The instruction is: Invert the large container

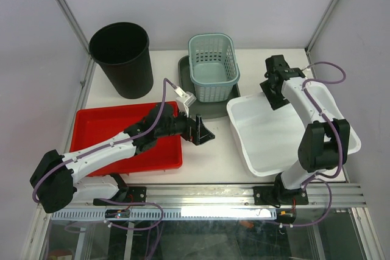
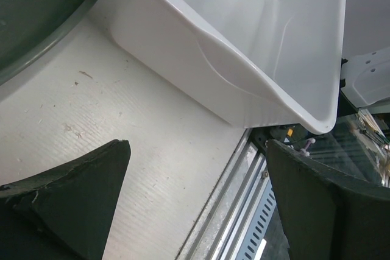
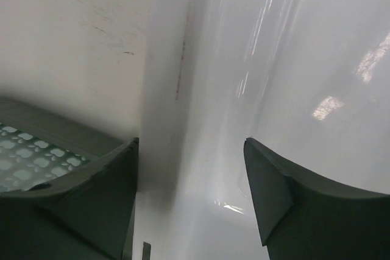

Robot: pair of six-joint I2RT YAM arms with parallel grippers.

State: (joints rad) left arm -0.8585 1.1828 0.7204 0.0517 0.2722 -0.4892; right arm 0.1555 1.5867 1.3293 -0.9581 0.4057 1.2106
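Observation:
The large white tub [image 1: 274,138] stands upright, open side up, at the right of the table. My right gripper [image 1: 272,98] is open at the tub's far-left corner; in the right wrist view [image 3: 190,150] its jaws stand either side of the tub's rim [image 3: 173,89] without closing on it. My left gripper [image 1: 206,133] is open and empty, well above the table just left of the tub. In the left wrist view [image 2: 198,162] the tub's side wall [image 2: 201,71] lies ahead, apart from the fingers.
A black bin [image 1: 122,59] stands at the back left. A teal basket [image 1: 213,65] sits on a dark green tray [image 1: 186,80] at the back middle. A red tray [image 1: 116,135] lies under my left arm. An aluminium rail [image 1: 213,196] runs along the near edge.

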